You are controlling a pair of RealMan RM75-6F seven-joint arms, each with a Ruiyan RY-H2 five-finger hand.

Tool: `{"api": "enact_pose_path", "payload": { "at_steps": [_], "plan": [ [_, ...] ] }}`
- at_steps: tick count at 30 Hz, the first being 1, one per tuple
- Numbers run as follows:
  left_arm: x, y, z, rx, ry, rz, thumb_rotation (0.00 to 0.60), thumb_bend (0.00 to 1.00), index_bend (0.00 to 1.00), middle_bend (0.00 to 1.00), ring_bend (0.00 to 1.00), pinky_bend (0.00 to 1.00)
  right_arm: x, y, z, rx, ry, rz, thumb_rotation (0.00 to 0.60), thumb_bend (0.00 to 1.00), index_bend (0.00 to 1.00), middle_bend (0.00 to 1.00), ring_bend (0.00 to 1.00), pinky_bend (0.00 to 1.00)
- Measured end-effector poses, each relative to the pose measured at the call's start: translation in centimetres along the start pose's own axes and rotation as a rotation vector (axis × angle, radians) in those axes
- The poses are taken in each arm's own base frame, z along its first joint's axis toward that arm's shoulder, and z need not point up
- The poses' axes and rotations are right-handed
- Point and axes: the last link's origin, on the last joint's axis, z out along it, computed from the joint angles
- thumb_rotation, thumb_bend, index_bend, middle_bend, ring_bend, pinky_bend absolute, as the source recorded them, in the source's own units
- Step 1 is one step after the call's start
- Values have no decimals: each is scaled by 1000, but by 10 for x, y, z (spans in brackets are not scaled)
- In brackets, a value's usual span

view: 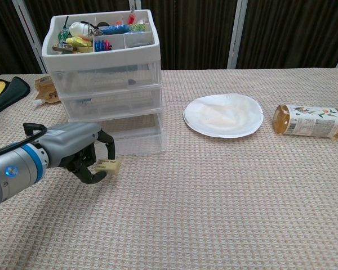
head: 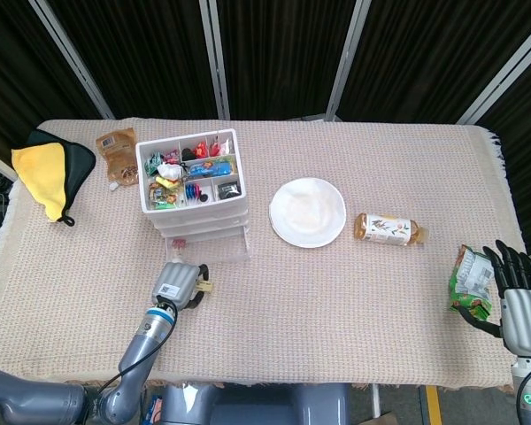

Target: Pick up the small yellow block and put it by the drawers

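- While the left hand (view: 79, 152) hangs just in front of the drawers (view: 104, 84), its fingers (view: 104, 147) pinch the small yellow block (view: 108, 165), which sits at the fingertips and seems clear of the table (view: 214, 208).
- From the head view, the block (head: 203, 285) shows at the edge of the hand (head: 179, 283), just in front of the drawer unit's (head: 195, 190) bottom tier.
- The right hand (head: 518, 297) rests far from the drawers, at the table's edge, fingers spread and empty, just beside a green snack bag (head: 471, 282).
- Judging by the grip, only a little of the block is caught, so it could twist out or drop early if the hand tilts or jolts.
- Moving nearer the drawers risks the knuckles or curled fingers knocking the clear bottom drawer, which looks light enough to shift.
- Releasing from height could let the block bounce or roll away from the drawers on the woven cloth; lowering it first seems safer.
- A paper plate (view: 223, 115) and a bottle (view: 310, 121) lie well off to the side of the drawers, out of the way.
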Motion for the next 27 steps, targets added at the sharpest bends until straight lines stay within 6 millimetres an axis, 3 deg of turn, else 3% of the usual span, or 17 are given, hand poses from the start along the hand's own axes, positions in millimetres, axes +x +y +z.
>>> {"api": "enact_pose_path", "payload": {
  "at_steps": [7, 12, 18, 23, 27],
  "plan": [
    [33, 5, 1, -25, 104, -40, 600, 530, 586, 1000, 930, 716, 0, 0, 0, -15, 14, 6, 600, 53, 92, 0, 0, 0],
    [51, -2, 7, -2, 145, -46, 600, 530, 582, 1000, 930, 715, 0, 0, 0, -18, 11, 6, 600, 53, 92, 0, 0, 0],
    [52, -15, 16, 41, 142, -18, 600, 521, 505, 1000, 930, 715, -1, 0, 0, -20, 6, 7, 600, 53, 92, 0, 0, 0],
    [51, -24, 24, 67, 132, -2, 600, 422, 411, 1000, 926, 714, -1, 0, 1, -22, 2, 7, 600, 52, 92, 0, 0, 0],
    [50, -26, 27, 69, 128, -3, 600, 411, 360, 1000, 919, 713, -1, 0, 0, -22, 2, 6, 600, 52, 92, 0, 0, 0]
  ]
}}
